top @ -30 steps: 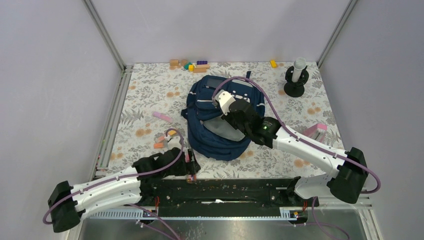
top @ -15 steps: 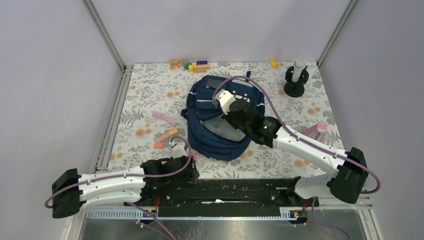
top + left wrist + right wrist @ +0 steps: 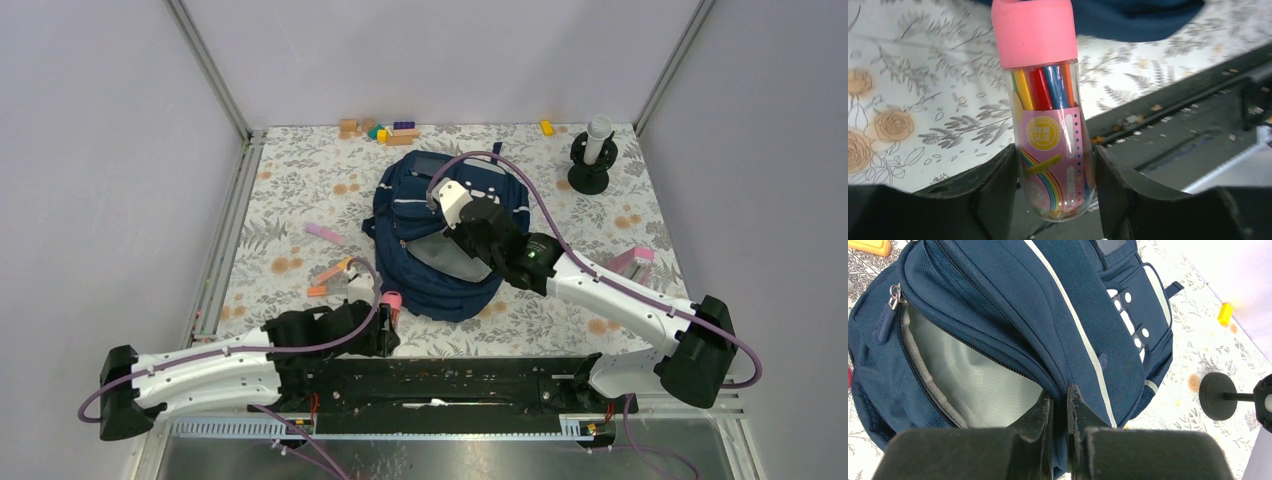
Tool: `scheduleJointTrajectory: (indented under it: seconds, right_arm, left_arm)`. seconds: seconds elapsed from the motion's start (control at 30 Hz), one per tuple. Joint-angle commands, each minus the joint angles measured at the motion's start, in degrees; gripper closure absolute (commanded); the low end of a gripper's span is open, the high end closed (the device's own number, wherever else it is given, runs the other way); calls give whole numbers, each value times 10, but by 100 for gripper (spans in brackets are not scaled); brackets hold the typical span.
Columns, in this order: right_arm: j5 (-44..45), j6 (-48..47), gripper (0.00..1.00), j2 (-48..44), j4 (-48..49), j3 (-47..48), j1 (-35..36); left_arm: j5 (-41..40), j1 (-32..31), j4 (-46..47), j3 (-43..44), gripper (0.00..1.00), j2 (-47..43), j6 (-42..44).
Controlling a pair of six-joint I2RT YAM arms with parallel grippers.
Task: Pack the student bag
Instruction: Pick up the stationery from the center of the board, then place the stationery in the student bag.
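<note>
Left pincer [image 3: 1054, 162] has closed since earlier, now grasping pen tube [image 3: 1048, 125] above desk's [image 3: 300, 190] near edge | right pincer [image 3: 1059, 407] clenched on bag [image 3: 998, 300], mid-desk, pocket [image 3: 983, 385] held open | judged: tube ready to load.

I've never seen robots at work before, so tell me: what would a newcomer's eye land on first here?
A big navy backpack sits in the middle of the flowered table, and the right claw pinches the edge of an open pocket so its grey lining shows. Near the front edge, the left claw grips a clear tube with a pink cap, full of coloured sticks.
</note>
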Motion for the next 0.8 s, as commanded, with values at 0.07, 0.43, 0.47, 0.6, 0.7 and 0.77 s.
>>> scheduleJointTrajectory:
  seconds: [0.07,0.43,0.47,0.6,0.7,0.77]
  right_arm:
    - [37,21,100,-43,53,18,-13]
    - [16,44,100,-57,38,26,-13]
    - [13,48,100,-60,37,25,-13]
    - [14,56,100,-68,35,20,-13]
    - [13,61,100,-71,35,15,-13]
    - [10,65,100,-72,35,13,-13]
  left_arm:
    - [75,-2,-2,146,98,9,140]
    - [231,90,169,223,96,149,130]
    - [233,102,179,230,96,162,127]
    - [249,153,263,227,96,199,86]
    - [238,181,312,229,96,226,73]
    - [221,191,329,235,97,245,74]
